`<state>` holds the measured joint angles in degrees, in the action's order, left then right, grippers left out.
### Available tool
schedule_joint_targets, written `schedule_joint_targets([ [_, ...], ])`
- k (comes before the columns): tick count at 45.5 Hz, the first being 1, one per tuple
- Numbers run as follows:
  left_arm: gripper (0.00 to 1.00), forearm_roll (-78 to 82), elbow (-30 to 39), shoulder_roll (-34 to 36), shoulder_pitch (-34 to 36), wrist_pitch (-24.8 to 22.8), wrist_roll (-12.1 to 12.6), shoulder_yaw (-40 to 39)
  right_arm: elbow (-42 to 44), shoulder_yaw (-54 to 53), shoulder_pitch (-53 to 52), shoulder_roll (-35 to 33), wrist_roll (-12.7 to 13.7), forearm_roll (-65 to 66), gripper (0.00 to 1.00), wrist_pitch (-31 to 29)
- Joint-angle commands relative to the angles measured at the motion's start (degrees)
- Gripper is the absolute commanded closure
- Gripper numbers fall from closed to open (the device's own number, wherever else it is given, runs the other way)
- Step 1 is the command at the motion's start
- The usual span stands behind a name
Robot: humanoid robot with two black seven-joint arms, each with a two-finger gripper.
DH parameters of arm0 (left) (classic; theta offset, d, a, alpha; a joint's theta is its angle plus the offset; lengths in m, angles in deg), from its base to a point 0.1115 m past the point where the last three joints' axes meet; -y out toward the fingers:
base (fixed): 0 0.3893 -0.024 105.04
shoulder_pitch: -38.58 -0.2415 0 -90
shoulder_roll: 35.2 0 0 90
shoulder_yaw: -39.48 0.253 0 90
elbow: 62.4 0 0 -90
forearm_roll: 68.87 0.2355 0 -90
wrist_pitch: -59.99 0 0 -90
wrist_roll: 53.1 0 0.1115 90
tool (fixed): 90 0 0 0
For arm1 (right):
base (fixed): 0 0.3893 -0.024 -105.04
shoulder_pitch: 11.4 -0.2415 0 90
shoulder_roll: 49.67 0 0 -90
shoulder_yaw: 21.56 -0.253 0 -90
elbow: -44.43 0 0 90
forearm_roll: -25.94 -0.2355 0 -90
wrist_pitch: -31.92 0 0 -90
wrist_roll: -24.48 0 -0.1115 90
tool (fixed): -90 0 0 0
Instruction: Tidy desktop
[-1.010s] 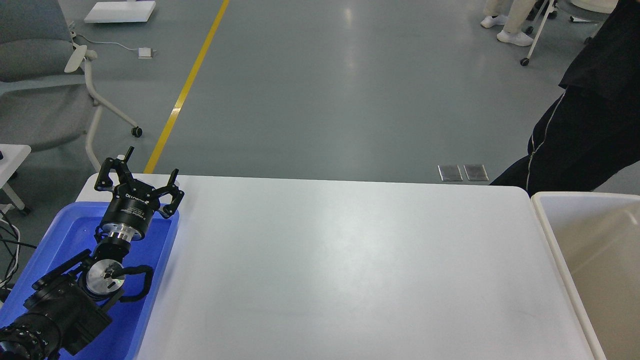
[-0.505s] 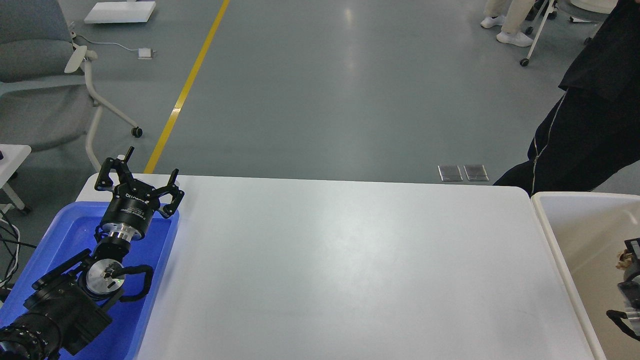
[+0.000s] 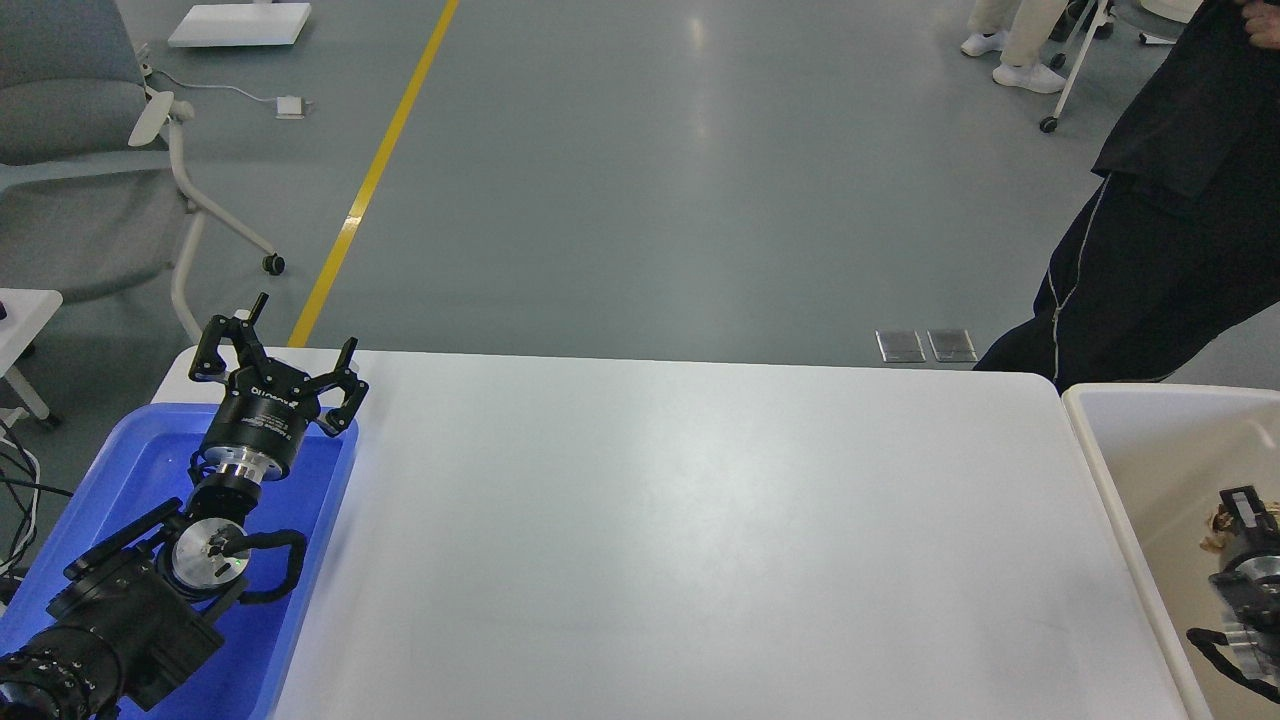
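The desktop (image 3: 700,520) is a wide white tabletop with nothing lying on it. My left gripper (image 3: 285,345) is open and empty, held above the far end of the blue tray (image 3: 130,450) at the table's left side. My right gripper (image 3: 1232,512) comes in at the right edge, over the inside of the cream-white bin (image 3: 1100,440). A small brown crumpled scrap (image 3: 1213,528) sits at its fingertips and moves with it. The right gripper's two fingers are seen edge-on and cannot be told apart.
A person in black (image 3: 1150,250) stands just behind the table's far right corner. A grey office chair (image 3: 90,150) stands on the floor at the far left, beside a yellow floor line (image 3: 370,180). A small white table corner (image 3: 25,310) shows at the left edge.
My right gripper came into view over the cream-white bin and has moved left and down with the brown scrap. The person has shifted a little left. My left arm has not moved.
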<state>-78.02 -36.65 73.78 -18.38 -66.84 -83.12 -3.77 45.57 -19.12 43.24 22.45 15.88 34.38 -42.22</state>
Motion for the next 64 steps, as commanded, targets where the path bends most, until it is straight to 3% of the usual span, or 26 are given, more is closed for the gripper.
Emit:
schedule_joint_targets([
  [1, 0.00, 0.00, 0.00, 0.00, 0.00, 0.00, -0.03, 0.01, -1.14, 0.37, 0.12, 0.13, -0.01, 0.35, 0.01, -0.40],
  [12, 0.00, 0.00, 0.00, 0.00, 0.00, 0.00, 0.05, 0.01, -1.40, -0.24, -0.93, -1.01, -0.01, 0.61, 0.01, -0.31],
  [17, 0.00, 0.00, 0.00, 0.00, 0.00, 0.00, 0.06, 0.01, -3.07, -2.34, -6.11, -5.22, -0.01, -0.35, 0.01, -1.01],
  [30, 0.00, 0.00, 0.00, 0.00, 0.00, 0.00, -0.03, 0.01, -12.21, -26.24, -19.91, -15.77, 0.43, -1.14, 0.01, -4.70],
  [36, 0.00, 0.00, 0.00, 0.00, 0.00, 0.00, 0.05, 0.01, -21.86, -31.00, -22.91, -21.13, -0.10, -0.18, 0.01, -5.32],
  [43, 0.00, 0.00, 0.00, 0.00, 0.00, 0.00, -0.03, 0.01, -33.56, -36.53, -22.91, -25.62, -0.28, 1.14, 0.01, -5.32],
  [51, 0.00, 0.00, 0.00, 0.00, 0.00, 0.00, -0.03, 0.01, -39.45, -51.65, -18.79, -25.19, -0.28, 1.40, 0.01, -6.02],
  [59, 0.00, 0.00, 0.00, 0.00, 0.00, 0.00, 0.05, 0.01, -47.37, -59.65, -12.81, -24.92, -0.45, 1.40, 0.01, -11.47],
  [64, 0.00, 0.00, 0.00, 0.00, 0.00, 0.00, -0.03, 0.01, -48.86, -64.57, -8.94, -22.38, -2.91, 1.76, 0.01, -13.14],
])
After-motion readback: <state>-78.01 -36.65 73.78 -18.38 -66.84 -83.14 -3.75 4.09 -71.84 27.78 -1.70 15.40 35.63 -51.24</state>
